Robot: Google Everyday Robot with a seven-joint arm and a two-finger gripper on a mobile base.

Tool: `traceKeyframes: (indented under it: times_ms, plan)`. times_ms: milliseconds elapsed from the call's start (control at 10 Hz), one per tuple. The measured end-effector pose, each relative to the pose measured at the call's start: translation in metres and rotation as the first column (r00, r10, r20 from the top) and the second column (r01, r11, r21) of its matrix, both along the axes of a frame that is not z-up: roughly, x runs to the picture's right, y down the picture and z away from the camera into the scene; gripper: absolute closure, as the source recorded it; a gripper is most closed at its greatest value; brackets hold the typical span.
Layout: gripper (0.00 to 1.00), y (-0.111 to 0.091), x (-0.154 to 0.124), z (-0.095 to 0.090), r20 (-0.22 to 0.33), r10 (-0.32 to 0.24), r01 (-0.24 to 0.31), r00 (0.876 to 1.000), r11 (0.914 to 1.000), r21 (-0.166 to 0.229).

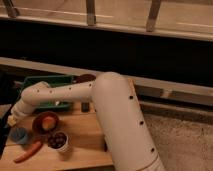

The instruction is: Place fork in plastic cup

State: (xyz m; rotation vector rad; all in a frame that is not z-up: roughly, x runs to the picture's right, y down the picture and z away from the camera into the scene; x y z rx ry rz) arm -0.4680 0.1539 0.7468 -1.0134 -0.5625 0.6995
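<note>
The plastic cup [20,135] is small and light blue, standing at the left edge of the wooden table [87,142]. My white arm reaches from the lower right across to the left. Its gripper [13,120] hangs just above and slightly left of the plastic cup. The fork is not visible; I cannot make it out at the gripper or on the table.
An orange bowl [45,122] sits right of the plastic cup, and a white cup with dark contents [59,142] stands in front of it. A reddish carrot-like item [27,152] lies near the front edge. A green tray [50,86] stands behind the arm, with a small dark object [85,106] nearby.
</note>
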Motion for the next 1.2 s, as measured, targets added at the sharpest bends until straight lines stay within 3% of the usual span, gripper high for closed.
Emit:
traceKeyframes:
  times_ms: [300, 400, 1200]
  plan:
    - [0.33, -0.0026, 0.0015, -0.002, 0.003, 0.002, -0.002, 1.0, 1.0, 0.001]
    - [0.3, -0.0035, 0.0026, -0.0017, 0.003, 0.005, -0.005, 1.0, 1.0, -0.001]
    - [0.3, -0.0035, 0.0004, -0.0046, 0.016, 0.006, -0.006, 1.0, 1.0, -0.002]
